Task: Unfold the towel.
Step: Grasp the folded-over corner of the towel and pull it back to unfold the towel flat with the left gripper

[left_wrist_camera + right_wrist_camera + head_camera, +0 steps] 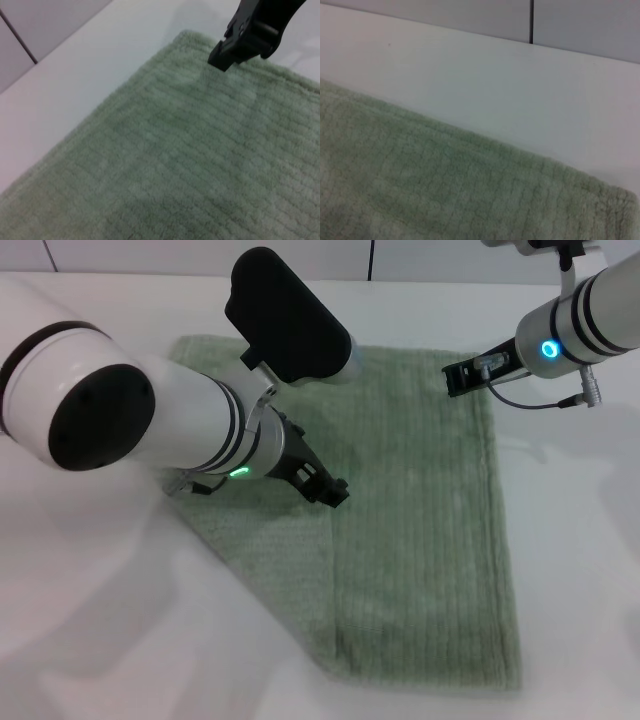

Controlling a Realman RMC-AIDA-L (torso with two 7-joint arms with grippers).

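Left fingers (pixel 335 492) open over the towel (pixel 420 540); right fingers' (pixel 455 378) state unclear.

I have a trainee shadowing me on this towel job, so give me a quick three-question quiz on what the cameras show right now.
1. True or false: the towel lies on a white table.
2. Multiple choice: where is the right gripper? A) over the towel's far right corner, B) parked off the table, C) at the towel's near edge.
3. Short answer: which gripper is over the middle of the towel?

Key
1. True.
2. A; the left wrist view shows it just above the cloth near that corner.
3. The left gripper, beside a lengthwise fold line.
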